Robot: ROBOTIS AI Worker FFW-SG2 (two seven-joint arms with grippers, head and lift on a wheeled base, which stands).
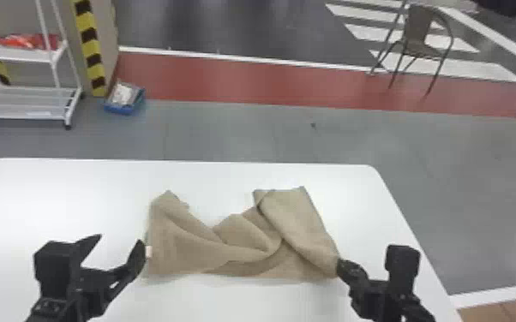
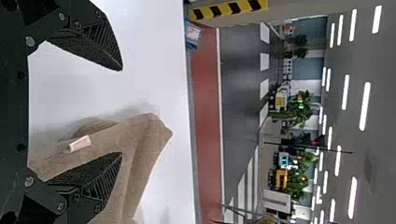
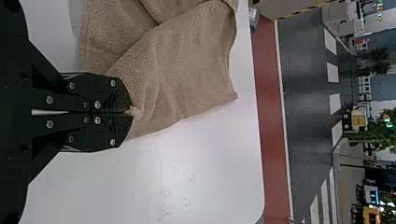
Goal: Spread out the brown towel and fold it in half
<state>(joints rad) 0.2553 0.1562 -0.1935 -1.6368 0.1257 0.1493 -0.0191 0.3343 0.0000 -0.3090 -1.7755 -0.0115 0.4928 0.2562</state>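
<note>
In the head view my left gripper (image 1: 118,252) stands open beside the towel's left edge, close to a small pale tag. My right gripper (image 1: 342,266) is shut on the near right corner of the brown towel (image 1: 184,244), which lies rumpled across the table with folds through its middle. From the left wrist, the open left gripper (image 2: 122,112) has one finger over the towel (image 2: 142,135) and the other above bare table. The right wrist view has the right gripper (image 3: 130,112) pinching the edge of the towel (image 3: 187,65).
The white table (image 1: 77,184) extends around the towel, its far edge beyond it and its right edge past my right gripper. On the floor behind stand a white rack (image 1: 25,102), a blue bin (image 1: 124,100) and a chair (image 1: 420,38).
</note>
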